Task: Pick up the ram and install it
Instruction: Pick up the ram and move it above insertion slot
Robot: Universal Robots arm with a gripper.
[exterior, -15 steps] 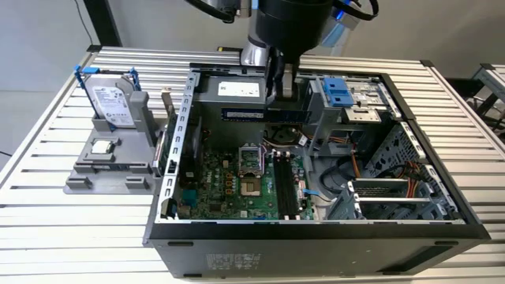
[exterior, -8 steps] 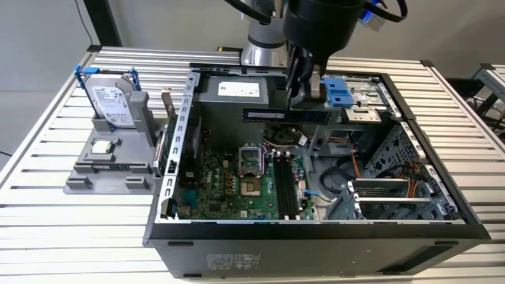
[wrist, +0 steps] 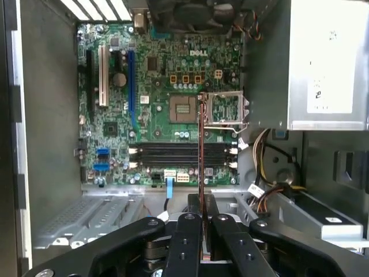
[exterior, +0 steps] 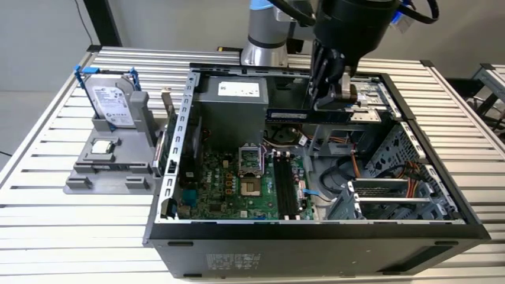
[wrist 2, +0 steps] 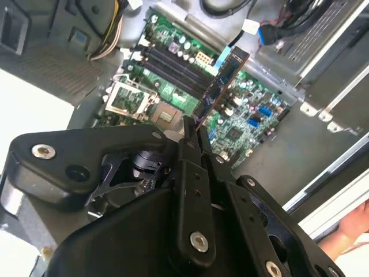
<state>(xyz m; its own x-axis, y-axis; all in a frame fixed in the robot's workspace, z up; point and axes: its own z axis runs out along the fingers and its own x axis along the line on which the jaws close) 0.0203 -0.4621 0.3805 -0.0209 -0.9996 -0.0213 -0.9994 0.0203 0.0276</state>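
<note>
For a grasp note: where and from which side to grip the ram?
Pinch the ram by its flat faces at the upper edge, from above, as the gripper does: it is thin, on edge, and its lower edge likely must stay free for the slots.

**Labels and print in and around the open computer case [exterior: 316, 245]**
A white supply label [exterior: 238, 89] sits on the power supply [exterior: 229, 112], its lines too small to tell. A white drive label [exterior: 109, 97] covers the hard drive [exterior: 122, 118], which stands in the grey holder [exterior: 110, 171]. A pale sticker [exterior: 236, 260] is on the case's outer wall. The motherboard [wrist: 155, 115] carries a short white printed word [wrist: 199, 53]. Any print on the ram [exterior: 288, 115] is too small to tell.
</note>
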